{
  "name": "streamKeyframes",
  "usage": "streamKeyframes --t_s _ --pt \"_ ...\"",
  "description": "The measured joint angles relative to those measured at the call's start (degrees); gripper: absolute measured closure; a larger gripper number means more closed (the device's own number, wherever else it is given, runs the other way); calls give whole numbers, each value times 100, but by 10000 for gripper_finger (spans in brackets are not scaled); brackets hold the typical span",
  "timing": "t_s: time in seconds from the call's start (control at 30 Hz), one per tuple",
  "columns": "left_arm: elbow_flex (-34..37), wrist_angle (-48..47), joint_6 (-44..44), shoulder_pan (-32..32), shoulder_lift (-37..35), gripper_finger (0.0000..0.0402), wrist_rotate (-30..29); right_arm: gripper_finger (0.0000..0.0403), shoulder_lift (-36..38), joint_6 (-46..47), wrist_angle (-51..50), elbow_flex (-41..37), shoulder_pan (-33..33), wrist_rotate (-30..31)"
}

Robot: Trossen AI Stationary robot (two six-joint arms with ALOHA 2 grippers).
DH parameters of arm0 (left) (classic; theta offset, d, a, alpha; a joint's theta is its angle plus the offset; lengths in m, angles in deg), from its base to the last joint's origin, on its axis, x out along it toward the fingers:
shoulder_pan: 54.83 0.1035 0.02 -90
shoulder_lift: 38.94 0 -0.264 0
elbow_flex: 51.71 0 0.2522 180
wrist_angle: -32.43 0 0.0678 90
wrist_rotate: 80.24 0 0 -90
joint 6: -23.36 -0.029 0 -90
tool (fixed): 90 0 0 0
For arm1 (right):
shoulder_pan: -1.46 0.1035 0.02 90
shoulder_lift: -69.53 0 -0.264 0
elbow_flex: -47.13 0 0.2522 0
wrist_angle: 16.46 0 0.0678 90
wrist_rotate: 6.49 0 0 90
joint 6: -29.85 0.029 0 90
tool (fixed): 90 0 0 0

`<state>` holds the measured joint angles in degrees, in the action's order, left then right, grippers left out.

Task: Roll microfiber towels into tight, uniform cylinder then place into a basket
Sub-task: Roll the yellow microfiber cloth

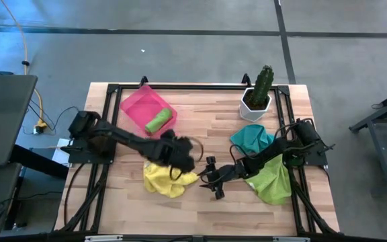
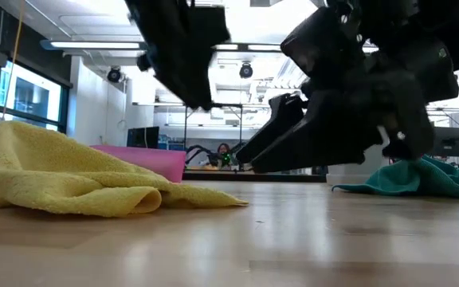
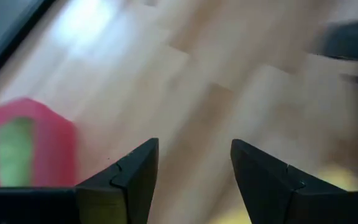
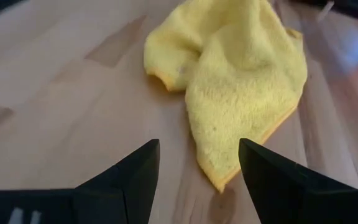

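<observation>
Pale plank table (image 1: 200, 202), crumpled fluffy yellow towel (image 4: 241, 81), open-fingered right claw (image 4: 197, 168) near

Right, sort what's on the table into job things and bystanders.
Job:
- yellow towel, crumpled
- teal towel
- lime green towel
- rolled green towel, in the basket
- pink basket

Bystanders:
- potted cactus
</observation>
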<state>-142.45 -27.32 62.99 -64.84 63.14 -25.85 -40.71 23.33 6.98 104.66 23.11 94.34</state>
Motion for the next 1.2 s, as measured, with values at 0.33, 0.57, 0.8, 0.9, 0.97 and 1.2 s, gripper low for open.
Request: streamKeyframes --t_s 0.33,0.57,0.8,0.9,0.97,1.2 --pt "-815 -390 813 -1678 -2 209 42 190 -910 -667 474 478 52 360" --pt "-888 -383 1723 -2293 -4 209 -248 207 -1415 -408 -51 1263 -39 333" --pt "-888 -394 2209 -2681 -4 209 -260 308 -1444 -265 -559 1540 -42 307" --pt "-888 -394 2235 -2789 -4 209 -304 361 -1446 -252 -550 1563 -38 301" --pt "-888 -394 2233 -2841 -4 209 -302 390 -1407 -157 -572 1560 -33 292" --pt "-888 -396 2081 -2935 -4 209 -274 389 -696 974 -1268 1518 -80 180"
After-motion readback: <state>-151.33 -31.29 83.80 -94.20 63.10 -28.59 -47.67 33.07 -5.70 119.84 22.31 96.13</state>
